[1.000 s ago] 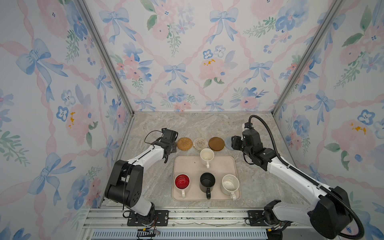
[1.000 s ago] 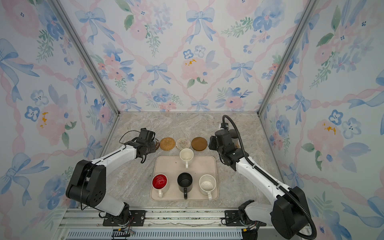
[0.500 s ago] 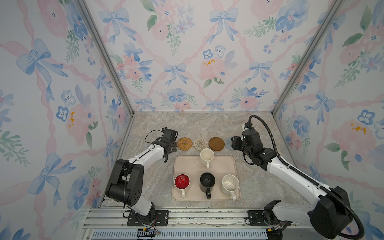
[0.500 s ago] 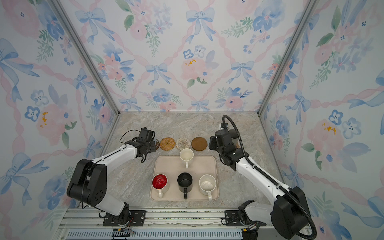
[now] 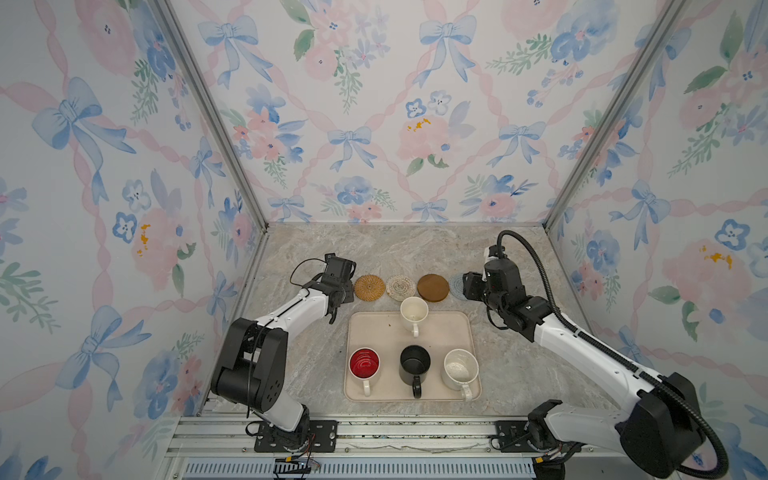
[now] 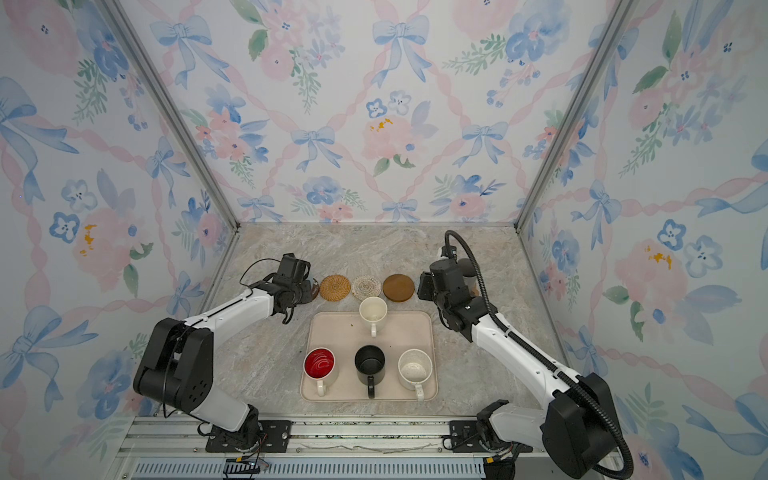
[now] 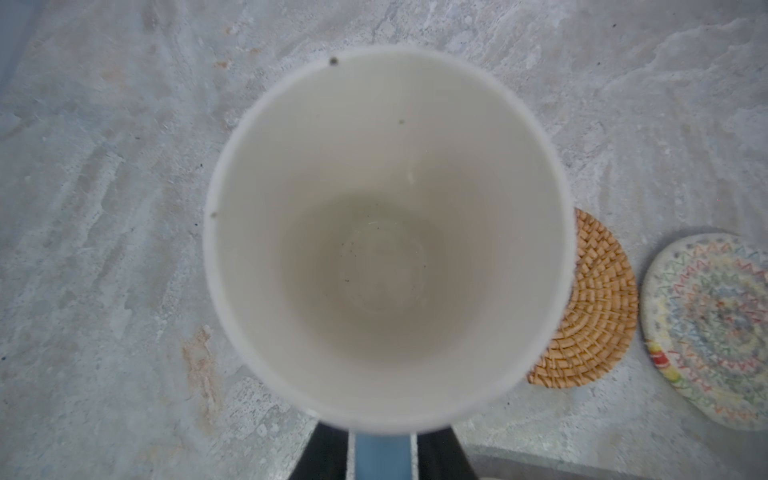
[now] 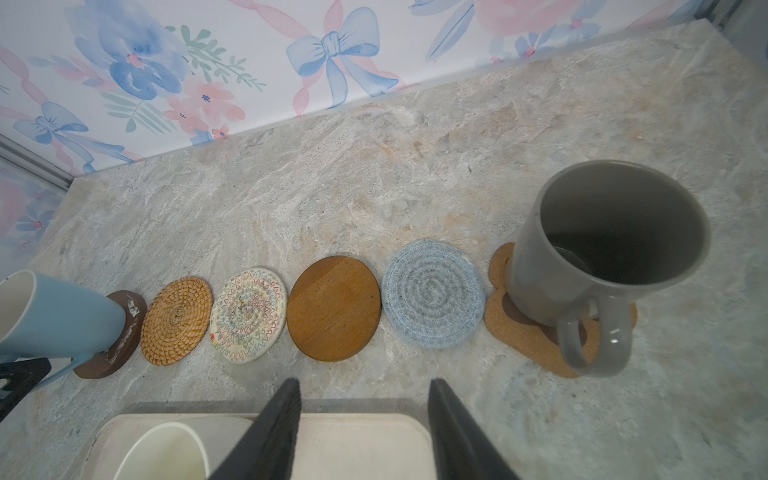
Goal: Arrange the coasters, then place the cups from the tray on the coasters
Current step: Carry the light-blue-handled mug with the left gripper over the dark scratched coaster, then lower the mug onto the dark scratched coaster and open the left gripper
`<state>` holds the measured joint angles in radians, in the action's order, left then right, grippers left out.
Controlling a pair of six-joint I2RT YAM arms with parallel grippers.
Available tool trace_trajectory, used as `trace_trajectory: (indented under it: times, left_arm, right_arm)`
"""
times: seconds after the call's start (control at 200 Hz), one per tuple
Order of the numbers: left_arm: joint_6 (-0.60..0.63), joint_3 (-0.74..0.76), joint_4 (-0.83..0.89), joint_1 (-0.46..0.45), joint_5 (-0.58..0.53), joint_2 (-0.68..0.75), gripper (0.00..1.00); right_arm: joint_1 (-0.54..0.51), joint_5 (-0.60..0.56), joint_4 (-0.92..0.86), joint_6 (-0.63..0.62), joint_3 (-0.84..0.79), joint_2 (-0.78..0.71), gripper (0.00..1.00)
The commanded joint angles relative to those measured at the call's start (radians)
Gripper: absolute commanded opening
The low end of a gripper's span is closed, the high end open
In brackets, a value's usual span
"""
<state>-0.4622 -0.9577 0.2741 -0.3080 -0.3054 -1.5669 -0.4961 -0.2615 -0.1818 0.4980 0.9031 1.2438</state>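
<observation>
Marble tabletop point(image 5: 374, 257): left gripper point(image 7: 380, 455) straddles the handle of the light blue mug point(image 8: 62, 320), grip unclear; right gripper point(image 8: 365, 384) gapes empty, brown disc coaster point(image 8: 333, 307) just ahead.

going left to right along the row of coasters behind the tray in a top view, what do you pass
tan rattan coaster → cream woven coaster → brown disc coaster → blue-grey woven coaster

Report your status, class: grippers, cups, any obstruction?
Left gripper at light blue cup's handle, grip unclear. Right gripper open, empty. That cup and grey cup on coasters; four cups on tray. Nothing in the way.
</observation>
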Motion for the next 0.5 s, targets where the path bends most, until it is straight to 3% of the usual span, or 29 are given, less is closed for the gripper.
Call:
trace_trajectory:
  times: [0.0, 0.255, 0.495]
  left_arm:
    - [0.013, -0.016, -0.006, 0.005, 0.0, 0.022, 0.29]
    - [0.021, -0.01, 0.005, 0.005, -0.001, 0.063, 0.29]
    - [-0.014, 0.042, 0.006, -0.005, -0.031, 0.228, 0.29]
  right_arm:
    - [0.011, -0.004, -0.018, 0.001, 0.033, 0.006, 0.53]
    - [0.007, -0.01, -0.044, 0.002, 0.047, 0.002, 0.53]
    - [-0.061, -0.073, -0.138, -0.035, 0.121, -0.019, 0.54]
